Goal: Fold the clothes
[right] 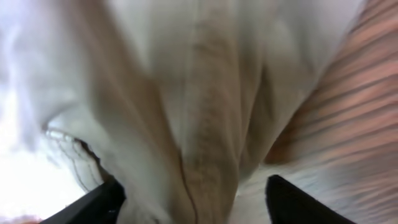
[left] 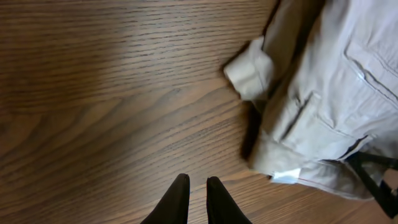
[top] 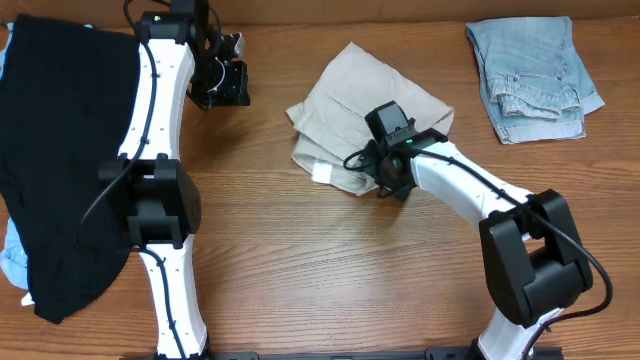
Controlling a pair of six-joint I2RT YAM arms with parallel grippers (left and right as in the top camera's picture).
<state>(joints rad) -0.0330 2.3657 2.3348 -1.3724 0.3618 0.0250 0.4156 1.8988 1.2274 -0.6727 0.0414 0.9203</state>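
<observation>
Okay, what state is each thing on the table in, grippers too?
Beige khaki cotton shorts: crumpled, partly folded, mid-table.
Black garment: spread out, left side.
Light-blue denim shorts: folded, far right corner.
Left gripper: almost shut, empty, over the wooden table.
Right gripper: open, straddling the shorts.

We find free worktop (top: 320, 270) at 6 o'clock of the khaki shorts (top: 345, 110). The black garment (top: 60, 150) blocks 9 o'clock, and the denim shorts (top: 530, 75) block 2 o'clock.

overhead looks down; both wrist views closely share the shorts (top: 352, 102).
</observation>
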